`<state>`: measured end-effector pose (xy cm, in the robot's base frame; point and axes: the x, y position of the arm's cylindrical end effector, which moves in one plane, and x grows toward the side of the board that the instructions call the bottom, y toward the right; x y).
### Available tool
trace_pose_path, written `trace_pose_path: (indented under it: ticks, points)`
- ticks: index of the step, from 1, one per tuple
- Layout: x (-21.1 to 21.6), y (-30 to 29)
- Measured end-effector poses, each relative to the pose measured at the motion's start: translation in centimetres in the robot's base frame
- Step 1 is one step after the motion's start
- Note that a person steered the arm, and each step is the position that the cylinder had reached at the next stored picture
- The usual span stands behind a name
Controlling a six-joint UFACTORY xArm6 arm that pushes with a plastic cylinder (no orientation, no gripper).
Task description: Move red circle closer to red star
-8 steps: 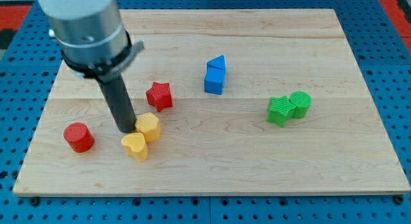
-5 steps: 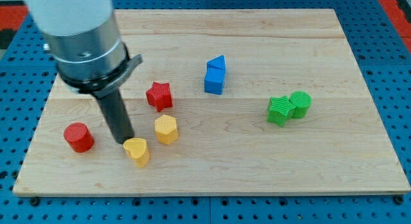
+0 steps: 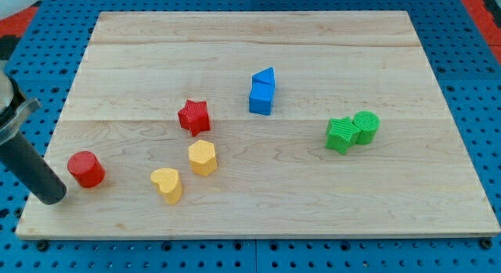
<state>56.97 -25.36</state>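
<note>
The red circle [image 3: 86,169] lies near the board's left edge, toward the view's bottom. The red star [image 3: 193,116] lies up and to the right of it, well apart. My tip [image 3: 53,199] rests on the board just left of and below the red circle, close to it or touching it. The rod slants up to the view's left edge.
A yellow heart [image 3: 167,184] and a yellow hexagon [image 3: 202,157] lie right of the red circle and below the red star, toward the view's bottom. A blue cube with a blue triangle [image 3: 262,91] sits mid-board. A green star [image 3: 340,135] and a green circle [image 3: 365,126] sit at right. The board's edge [image 3: 31,202] is beside my tip.
My tip has swung from beside the yellow blocks to the far left, below the red circle. The yellow hexagon was pushed right earlier. The red circle shifted slightly left.
</note>
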Motion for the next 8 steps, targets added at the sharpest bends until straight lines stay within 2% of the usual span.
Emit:
trace_pose_path:
  ticks: [1,2,3,4,5,6,7,8]
  points:
    - [-1.3,0.9]
    - [-5.9,3.2]
    - [-8.2,8.0]
    - [-7.7,10.0]
    - [-6.5,8.6]
    - [-8.3,11.9]
    - [-8.4,9.6]
    - [-2.1,5.2]
